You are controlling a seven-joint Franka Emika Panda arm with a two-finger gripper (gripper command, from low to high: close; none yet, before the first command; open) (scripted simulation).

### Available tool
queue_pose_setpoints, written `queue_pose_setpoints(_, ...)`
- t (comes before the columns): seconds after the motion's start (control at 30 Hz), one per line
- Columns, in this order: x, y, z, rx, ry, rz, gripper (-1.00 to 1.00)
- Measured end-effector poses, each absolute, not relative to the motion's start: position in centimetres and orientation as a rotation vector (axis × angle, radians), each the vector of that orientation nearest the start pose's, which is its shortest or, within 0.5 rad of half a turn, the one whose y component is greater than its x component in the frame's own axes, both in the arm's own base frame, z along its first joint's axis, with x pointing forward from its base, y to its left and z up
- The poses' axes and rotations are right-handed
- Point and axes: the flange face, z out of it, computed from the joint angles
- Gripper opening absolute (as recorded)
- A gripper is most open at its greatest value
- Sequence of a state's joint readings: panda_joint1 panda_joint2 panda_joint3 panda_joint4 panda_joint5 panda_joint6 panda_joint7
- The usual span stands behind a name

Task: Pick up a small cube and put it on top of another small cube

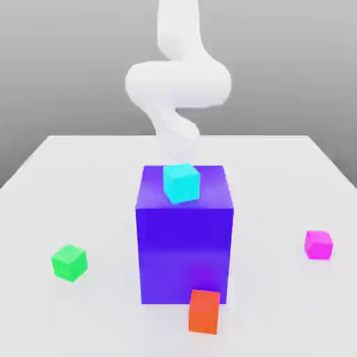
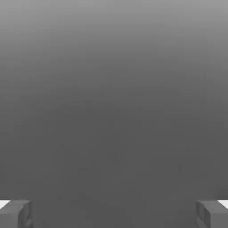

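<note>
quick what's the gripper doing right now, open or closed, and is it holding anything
Gripper: open, fingers spread wide apart, nothing between them, holding nothing.

- The arm (image 1: 178, 77) is cut off by the exterior view's top edge.
- Its lower end is hidden behind the blue-violet block (image 1: 185, 244).
- That block's lower front is partly covered by the orange-red cube (image 1: 204, 312).
</note>
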State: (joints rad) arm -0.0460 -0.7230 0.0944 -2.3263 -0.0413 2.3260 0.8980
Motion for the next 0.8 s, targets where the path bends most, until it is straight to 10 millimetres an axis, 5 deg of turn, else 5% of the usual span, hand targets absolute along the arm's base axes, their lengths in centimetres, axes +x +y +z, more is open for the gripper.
queue_pose_setpoints(0.2, 42.8, 9.3, 55.9, -2.663, 1.264, -0.883, 0.00)
queue_pose_setpoints(0.4, 44.3, 14.7, 44.3, -2.783, 1.354, -0.771, 0.00)
queue_pose_setpoints(0.6, 42.1, 19.6, 33.5, -2.869, 1.387, -0.629, 0.00)
queue_pose_setpoints(0.8, 36.4, 24.9, 25.2, -2.918, 1.357, -0.447, 0.00)
